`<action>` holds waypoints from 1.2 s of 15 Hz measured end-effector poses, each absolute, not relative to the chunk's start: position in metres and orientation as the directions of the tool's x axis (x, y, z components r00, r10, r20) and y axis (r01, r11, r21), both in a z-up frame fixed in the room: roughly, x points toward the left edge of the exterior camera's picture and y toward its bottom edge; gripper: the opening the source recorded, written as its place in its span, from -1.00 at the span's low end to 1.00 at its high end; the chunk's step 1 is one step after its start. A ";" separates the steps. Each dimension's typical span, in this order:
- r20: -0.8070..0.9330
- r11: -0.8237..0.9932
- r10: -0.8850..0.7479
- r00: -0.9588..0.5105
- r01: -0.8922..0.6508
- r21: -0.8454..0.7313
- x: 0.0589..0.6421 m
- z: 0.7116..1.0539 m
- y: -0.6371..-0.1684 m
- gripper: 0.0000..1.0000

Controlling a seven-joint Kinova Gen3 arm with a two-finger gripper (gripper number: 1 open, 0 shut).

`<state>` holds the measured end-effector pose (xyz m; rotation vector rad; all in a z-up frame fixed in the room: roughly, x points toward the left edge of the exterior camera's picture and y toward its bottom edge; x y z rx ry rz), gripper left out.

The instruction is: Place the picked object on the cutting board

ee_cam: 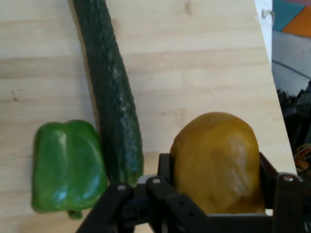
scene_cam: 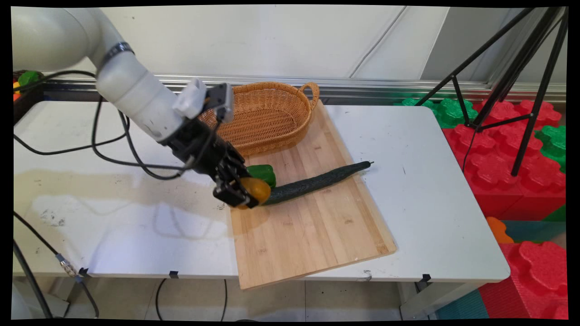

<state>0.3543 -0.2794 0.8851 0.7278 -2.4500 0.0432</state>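
My gripper (scene_cam: 247, 192) (ee_cam: 214, 170) is shut on a round orange-yellow fruit (scene_cam: 256, 190) (ee_cam: 216, 160), held just above the left edge of the wooden cutting board (scene_cam: 317, 226) (ee_cam: 194, 73). A green bell pepper (scene_cam: 263, 173) (ee_cam: 68, 165) lies on the board right behind the fruit. A long dark cucumber (scene_cam: 317, 181) (ee_cam: 112, 107) lies on the board, its near end beside the fruit and pepper, its far end reaching past the board's right edge.
A woven wicker basket (scene_cam: 267, 115) with a handle stands at the back of the board, behind my arm. Black cables hang from the arm over the white table (scene_cam: 430, 190). A black tripod (scene_cam: 521, 90) and red and green foam blocks stand to the right.
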 end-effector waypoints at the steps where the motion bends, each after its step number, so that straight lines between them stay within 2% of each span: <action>1: 0.533 0.851 -0.492 -0.689 -0.509 0.129 0.351 0.881 -0.280 -1.00; 12: 0.463 0.853 -0.502 -0.731 -0.508 0.123 0.311 0.824 -0.284 -1.00; 18: 0.460 0.864 -0.480 -0.747 -0.492 0.103 0.296 0.807 -0.289 -1.00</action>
